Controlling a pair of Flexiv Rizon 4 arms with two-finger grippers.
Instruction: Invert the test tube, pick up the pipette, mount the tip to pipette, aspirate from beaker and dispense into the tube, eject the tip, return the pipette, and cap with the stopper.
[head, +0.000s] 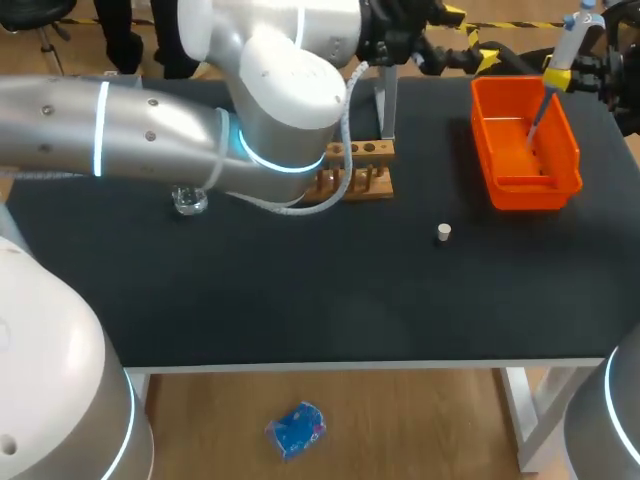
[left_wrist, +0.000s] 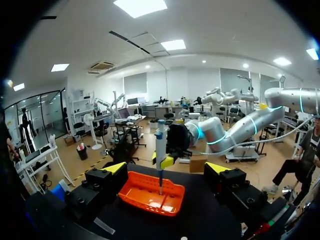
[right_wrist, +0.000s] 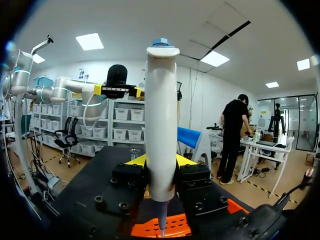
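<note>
My right gripper (head: 566, 76) is shut on the white pipette (head: 560, 55) and holds it upright over the orange bin (head: 560, 185) at the back right. In the right wrist view the pipette (right_wrist: 161, 125) stands between the yellow tips, its thin lower end pointing into the bin (right_wrist: 172, 227). My left gripper (head: 470, 38) hangs open at the back middle, above the table and empty. A test tube (head: 386, 100) stands in the wooden rack (head: 360, 170). The glass beaker (head: 188, 200) sits at the left, partly under my left arm. The small white stopper (head: 444, 233) lies mid-table.
From the left wrist, the open fingers (left_wrist: 114, 169) frame the bin (left_wrist: 140, 192) and the pipette (left_wrist: 161, 147) ahead of them. My left arm spans the back left of the table, over the rack's left end.
</note>
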